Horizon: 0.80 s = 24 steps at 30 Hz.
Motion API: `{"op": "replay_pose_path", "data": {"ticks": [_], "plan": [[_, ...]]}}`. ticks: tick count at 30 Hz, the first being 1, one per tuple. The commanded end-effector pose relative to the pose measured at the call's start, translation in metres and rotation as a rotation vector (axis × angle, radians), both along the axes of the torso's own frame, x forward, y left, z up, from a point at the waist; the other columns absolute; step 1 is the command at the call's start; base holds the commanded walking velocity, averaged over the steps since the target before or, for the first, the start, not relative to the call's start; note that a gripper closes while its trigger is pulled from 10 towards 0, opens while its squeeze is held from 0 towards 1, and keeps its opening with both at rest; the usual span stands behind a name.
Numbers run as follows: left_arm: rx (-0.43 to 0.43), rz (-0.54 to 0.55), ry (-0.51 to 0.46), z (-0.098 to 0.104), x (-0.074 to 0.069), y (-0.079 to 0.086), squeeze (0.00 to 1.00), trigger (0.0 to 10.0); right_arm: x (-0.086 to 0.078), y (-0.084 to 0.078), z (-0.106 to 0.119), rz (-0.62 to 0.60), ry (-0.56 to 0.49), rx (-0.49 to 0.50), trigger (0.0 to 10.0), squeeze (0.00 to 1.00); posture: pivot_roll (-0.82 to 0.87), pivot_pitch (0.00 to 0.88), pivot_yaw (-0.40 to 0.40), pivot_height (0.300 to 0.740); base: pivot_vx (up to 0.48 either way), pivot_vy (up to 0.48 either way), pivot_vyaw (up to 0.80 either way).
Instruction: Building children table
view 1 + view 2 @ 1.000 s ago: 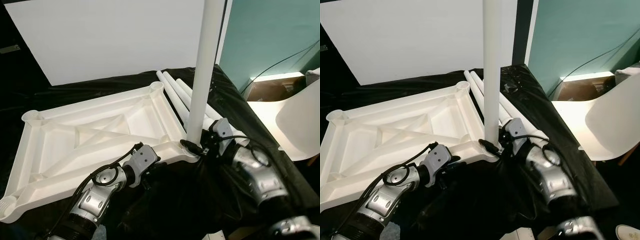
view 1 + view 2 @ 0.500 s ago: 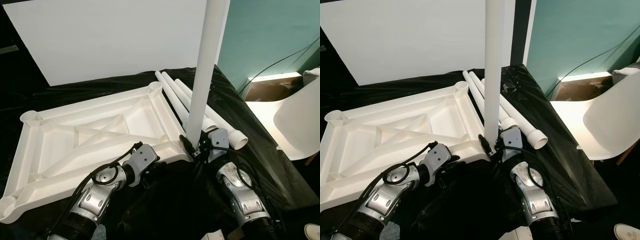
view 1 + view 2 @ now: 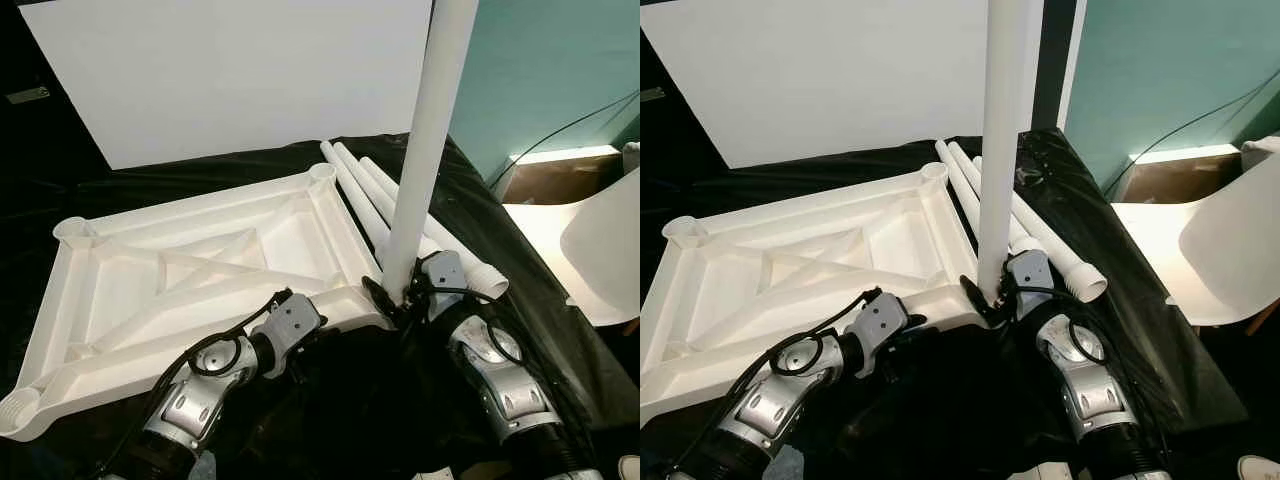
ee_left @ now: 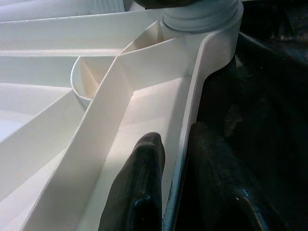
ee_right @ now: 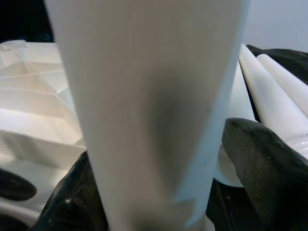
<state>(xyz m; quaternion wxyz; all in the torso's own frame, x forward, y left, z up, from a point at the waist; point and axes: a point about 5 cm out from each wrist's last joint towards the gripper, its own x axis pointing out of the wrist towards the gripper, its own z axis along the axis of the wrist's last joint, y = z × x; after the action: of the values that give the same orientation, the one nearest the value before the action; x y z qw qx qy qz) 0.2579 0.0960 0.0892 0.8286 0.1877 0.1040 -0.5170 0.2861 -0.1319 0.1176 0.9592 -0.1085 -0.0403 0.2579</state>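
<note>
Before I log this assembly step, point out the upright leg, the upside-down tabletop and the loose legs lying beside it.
upright leg [image 3: 425,170], left eye view, mid shaft.
upside-down tabletop [image 3: 300,228], left eye view, inner ribbed panel.
loose legs [image 3: 1055,243], right eye view, shaft of one lying leg.

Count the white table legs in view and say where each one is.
4. One leg stands upright in the tabletop's near right corner socket, right claw around its base. Three loose legs lie side by side on the black cloth beyond it. Others may be hidden.
</note>
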Motion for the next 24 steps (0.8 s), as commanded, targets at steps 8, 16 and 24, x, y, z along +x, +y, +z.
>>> {"op": "replay_pose_path", "data": {"ticks": [8, 16, 24], "plan": [[0.024, -0.099, 0.140, -0.021, -0.016, 0.003, 1.00, 10.0, 0.000, -0.007, -0.012, -0.037, 0.073, -0.023, 5.2, 0.00, -0.01, 0.000, 0.039, 0.740, 0.000, 0.000, 0.00], [0.050, -0.066, 0.076, -0.018, -0.011, 0.007, 0.00, 10.0, -0.004, -0.004, -0.014, -0.024, 0.100, -0.021, 2.4, 0.00, -0.01, 0.000, 0.038, 0.740, 0.000, 0.000, 0.00], [0.033, -0.035, 0.050, -0.009, -0.007, 0.013, 0.00, 10.0, -0.002, -0.002, -0.014, -0.018, 0.109, -0.012, 0.0, 0.00, -0.01, 0.000, 0.043, 0.740, 0.000, 0.000, 0.00]]}}
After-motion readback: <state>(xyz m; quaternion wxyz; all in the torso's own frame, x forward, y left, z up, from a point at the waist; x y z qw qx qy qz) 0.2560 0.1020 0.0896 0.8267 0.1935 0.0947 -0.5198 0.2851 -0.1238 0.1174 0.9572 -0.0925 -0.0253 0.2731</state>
